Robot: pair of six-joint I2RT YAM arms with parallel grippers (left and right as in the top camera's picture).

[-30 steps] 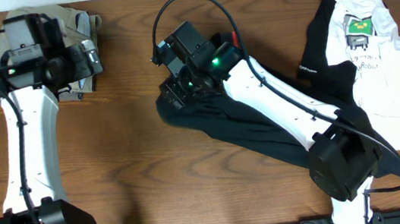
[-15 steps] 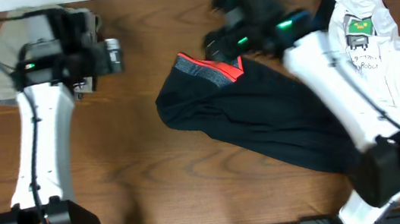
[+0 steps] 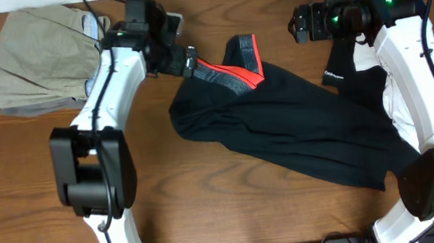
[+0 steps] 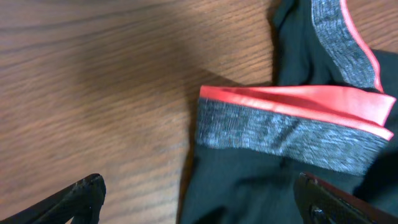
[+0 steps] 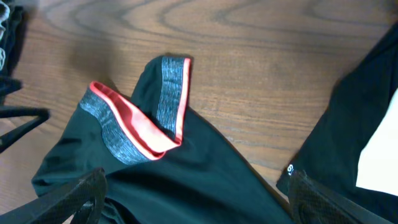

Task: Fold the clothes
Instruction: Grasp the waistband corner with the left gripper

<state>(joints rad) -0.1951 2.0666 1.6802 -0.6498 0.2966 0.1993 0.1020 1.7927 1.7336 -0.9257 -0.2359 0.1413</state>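
The black stretchy pants (image 3: 302, 136) lie unfolded on the counter (image 3: 210, 197), running diagonally from the upper middle down toward the right, hip end uppermost. Their grey-and-red striped waistband (image 4: 286, 134) is flipped partly open, so the red inner edge shows. The left fingers (image 3: 186, 60) sit at the waistband's left corner, spread wide and holding nothing; in the left wrist view the grey band lies between the two tips, which looks like a line-up for pinching that corner. The right fingers (image 3: 301, 25) hang well apart from the waistband, over bare wood near the far edge, also released and empty, probably kept clear so the left arm has room. The small white logo (image 5: 291, 169) shows on black cloth at the right, just beside the white T-shirt (image 5: 382, 155). The khaki trousers (image 3: 32, 65) rest folded in the far left corner, out of the way. Folding the black pants appears not yet begun
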